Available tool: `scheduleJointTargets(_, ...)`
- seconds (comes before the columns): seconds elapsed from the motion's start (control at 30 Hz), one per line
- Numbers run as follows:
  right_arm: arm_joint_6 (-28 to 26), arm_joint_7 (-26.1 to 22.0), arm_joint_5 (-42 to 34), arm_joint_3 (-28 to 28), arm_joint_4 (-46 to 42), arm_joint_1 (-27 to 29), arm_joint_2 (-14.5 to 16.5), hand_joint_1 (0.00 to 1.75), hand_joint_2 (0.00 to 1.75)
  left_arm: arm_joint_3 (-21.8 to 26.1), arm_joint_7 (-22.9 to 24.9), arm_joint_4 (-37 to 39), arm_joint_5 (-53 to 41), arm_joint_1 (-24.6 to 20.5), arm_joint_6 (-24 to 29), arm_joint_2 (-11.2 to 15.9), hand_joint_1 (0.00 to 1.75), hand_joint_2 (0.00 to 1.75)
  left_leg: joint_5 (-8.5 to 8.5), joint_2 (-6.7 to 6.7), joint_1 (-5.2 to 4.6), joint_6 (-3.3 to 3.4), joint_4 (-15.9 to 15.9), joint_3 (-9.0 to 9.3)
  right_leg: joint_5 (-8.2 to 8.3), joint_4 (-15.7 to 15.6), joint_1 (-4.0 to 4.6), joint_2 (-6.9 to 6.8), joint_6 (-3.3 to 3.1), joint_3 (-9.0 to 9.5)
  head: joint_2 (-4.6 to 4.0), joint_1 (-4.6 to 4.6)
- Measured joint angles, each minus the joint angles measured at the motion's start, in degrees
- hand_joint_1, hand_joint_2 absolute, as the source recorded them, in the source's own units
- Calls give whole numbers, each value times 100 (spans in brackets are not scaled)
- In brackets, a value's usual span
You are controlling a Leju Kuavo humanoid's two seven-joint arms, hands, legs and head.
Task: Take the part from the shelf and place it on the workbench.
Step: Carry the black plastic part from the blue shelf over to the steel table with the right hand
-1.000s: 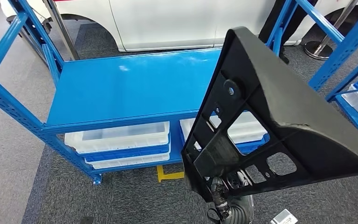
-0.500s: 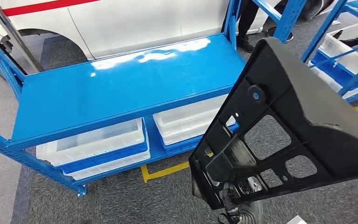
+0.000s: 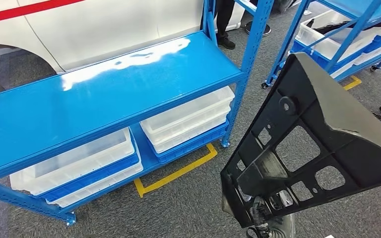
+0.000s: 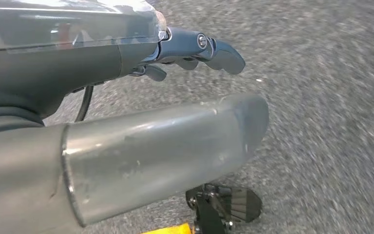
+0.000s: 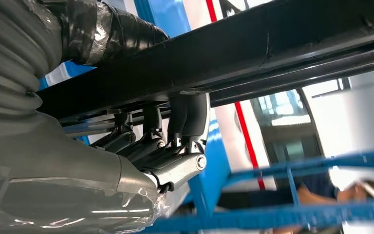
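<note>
A large black plastic part [image 3: 337, 134] with several cut-outs stands tilted at the right of the head view, held from below by my right hand [image 3: 268, 224]. In the right wrist view the fingers [image 5: 175, 126] curl around the part's dark edge [image 5: 272, 44]. The blue bench with a bare, shiny top [image 3: 104, 94] stands ahead and to the left, apart from the part. My left hand [image 4: 175, 73] hangs over grey carpet, its fingers apart and holding nothing.
White bins [image 3: 188, 119] [image 3: 74, 163] sit on the bench's lower level. A yellow floor mark [image 3: 176, 173] lies in front. A white car body [image 3: 94, 25] stands behind. Another blue rack with bins [image 3: 327, 39] is at the back right, with a person's legs [image 3: 224, 22] nearby.
The whole picture has shifted: the camera has turned, so the bench lies further left and the right rack has come into sight. The part stays in my right hand.
</note>
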Motion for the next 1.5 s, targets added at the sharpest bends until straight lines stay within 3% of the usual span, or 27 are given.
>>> scheduleJointTargets(0.07, 17, -1, -16, -90, -44, 8, 33, 175, 175, 2, -67, 0, -55, -9, -3, -5, 0, 0, -40, 80, -17, -71, 53, -2, 33, -286, 38, -84, -75, 130, 0, -2)
scheduleJointTargets(0.17, -1, -2, -15, -181, -174, 32, 80, 175, 175, 2, -190, 0, -177, -31, -17, -5, 0, 0, -92, 125, -2, -154, 90, 1, 71, -290, 51, 74, -196, 83, 0, -3)
scheduleJointTargets(0.23, -28, -5, 6, -212, -278, 38, 121, 175, 175, 2, -274, 0, -252, -37, -26, -5, 0, 0, -352, -113, 24, -199, 405, -127, 112, -321, 30, 174, -270, 67, 0, -4)
scheduleJointTargets(0.3, -36, -8, 33, -220, -342, 35, 156, 175, 175, 1, -335, 0, -288, -24, -38, -7, 0, 0, -763, -379, 38, -217, 1149, -451, 137, -322, 37, 286, -311, 39, 0, -5)
scheduleJointTargets(0.37, -23, -7, 70, -221, -367, 36, 169, 175, 175, 1, -388, 0, -295, -8, -48, -7, 0, 0, -920, -448, 37, -210, 1719, -714, 149, -311, 61, 435, -328, 17, 0, -5)
scheduleJointTargets(0.4, -13, -7, 101, -221, -372, 36, 174, 175, 175, 1, -410, 0, -296, -9, -43, -6, 0, 0, -821, -461, 35, -193, 1698, -710, 151, -302, 71, 518, -330, 15, 0, -5)
scheduleJointTargets(0.43, -7, -6, 142, -219, -373, 34, 181, 175, 175, 2, -425, 0, -299, -17, -31, -5, 0, 0, -618, -492, 34, -166, 1445, -601, 152, -293, 79, 601, -330, 19, 0, -5)
scheduleJointTargets(0.47, -12, -5, 182, -214, -375, 30, 188, 175, 175, 2, -431, 0, -305, -32, -15, -5, 0, 0, -378, -578, 33, -130, 1041, -425, 152, -286, 83, 679, -329, 25, 0, -5)
scheduleJointTargets(0.53, -48, -5, 229, -200, -387, 13, 199, 175, 175, 2, -424, 0, -317, -60, 13, -2, 0, 0, -97, -833, 32, -68, 362, -135, 167, -270, 87, 813, -299, 10, 0, -5)
scheduleJointTargets(0.6, -72, -4, 229, -189, -417, 2, 200, 175, 175, 3, -403, 0, -340, -81, 22, 0, 0, 0, -91, -940, 20, -45, 153, -55, 207, -267, 65, 933, -227, -53, 0, -6)
scheduleJointTargets(0.63, -74, -3, 227, -187, -437, 6, 200, 175, 175, 3, -385, 0, -357, -91, 23, -2, 0, 0, -83, -889, 15, -33, 114, -46, 236, -279, 54, 1002, -181, -82, 0, -8)
scheduleJointTargets(0.67, -72, -3, 225, -187, -454, 13, 199, 175, 175, 4, -365, 0, -374, -100, 24, -8, 0, 0, -62, -820, 26, -13, 74, -35, 244, -276, 51, 992, -145, -102, 0, -7)
scheduleJointTargets(0.7, -70, -3, 224, -188, -470, 14, 199, 175, 175, 6, -349, 0, -385, -103, 25, -15, 0, 0, -31, -750, 34, 13, 29, -21, 210, -230, 63, 882, -111, -133, 0, 0)
scheduleJointTargets(0.73, -68, -4, 224, -188, -485, 8, 198, 175, 175, 8, -340, 0, -394, -101, 27, -21, 0, 0, -1, -664, 41, 49, -16, -9, 110, -92, 74, 718, -82, -199, 0, 7)
scheduleJointTargets(0.8, -74, -5, 238, -187, -503, -16, 197, 175, 175, 11, -305, 0, -411, -89, 34, -27, 0, 0, 16, -490, 27, 97, -45, -2, -248, 518, 70, 374, -37, -483, 0, 21)
scheduleJointTargets(0.87, -114, -4, 270, -188, -506, -19, 196, 175, 175, 15, -254, 0, -437, -86, 45, -27, 0, 0, 4, -305, 10, 107, -33, -6, -487, 1131, 40, 289, 3, -763, 0, 21)
scheduleJointTargets(0.9, -138, -3, 282, -189, -507, -16, 196, 175, 175, 19, -240, 0, -445, -91, 51, -27, 0, 0, -5, -220, 7, 102, -28, -4, -454, 1188, 29, 273, 17, -776, 0, 22)
scheduleJointTargets(0.97, -161, -1, 287, -195, -512, -15, 195, 175, 175, 28, -234, 0, -440, -102, 58, -32, 0, 0, -37, -70, 7, 76, -8, 16, -135, 674, 16, 176, 21, -468, 0, 23)
scheduleJointTargets(1.03, -163, -1, 284, -204, -521, -23, 196, 175, 175, 37, -236, 0, -429, -105, 63, -39, 0, 0, -82, 46, -13, 24, 26, 40, 87, -35, 54, -81, -41, -74, 0, 21)
scheduleJointTargets(1.1, -163, -2, 274, -213, -537, -24, 197, 175, 175, 46, -238, 0, -421, -111, 70, -42, 0, 0, -111, 141, -40, -37, 48, 53, 101, -285, 115, -192, -127, 34, 0, 20)
scheduleJointTargets(1.17, -162, -2, 267, -219, -552, -13, 198, 175, 175, 61, -240, 0, -415, -126, 74, -43, 0, 0, -135, 220, -41, -91, 48, 63, 131, -303, 118, -54, -194, 4, 0, 20)
scheduleJointTargets(1.23, -162, -4, 264, -221, -562, -13, 199, 175, 175, 78, -245, 0, -414, -135, 74, -44, 0, 0, -300, 21, -19, -141, 212, 8, 170, -347, 81, 70, -266, -3, 0, 19)
scheduleJointTargets(1.3, -162, -7, 263, -218, -566, -23, 199, 175, 175, 101, -249, 0, -410, -123, 75, -44, 0, 0, -678, -320, -3, -169, 828, -249, 198, -369, 64, 198, -325, -14, 0, 17)
scheduleJointTargets(1.37, -164, -4, 276, -218, -565, -24, 199, 175, 175, 125, -252, 0, -387, -100, 75, -44, 0, 0, -953, -439, 0, -179, 1535, -572, 207, -362, 75, 354, -351, -28, 0, 17)
scheduleJointTargets(1.4, -170, -3, 284, -222, -564, -22, 199, 175, 175, 138, -248, 0, -369, -94, 75, -44, 0, 0, -932, -451, 0, -179, 1664, -640, 209, -355, 81, 438, -353, -29, 0, 17)
scheduleJointTargets(1.43, -180, -2, 293, -225, -564, -21, 199, 175, 175, 152, -235, 0, -355, -92, 75, -43, 0, 0, -796, -459, 1, -174, 1573, -609, 209, -344, 83, 521, -352, -26, 0, 17)
scheduleJointTargets(1.5, -218, -2, 313, -229, -564, -21, 199, 175, 175, 182, -173, 0, -353, -95, 73, -40, 0, 0, -365, -621, 15, -146, 896, -328, 207, -318, 79, 681, -342, -23, 0, 17)
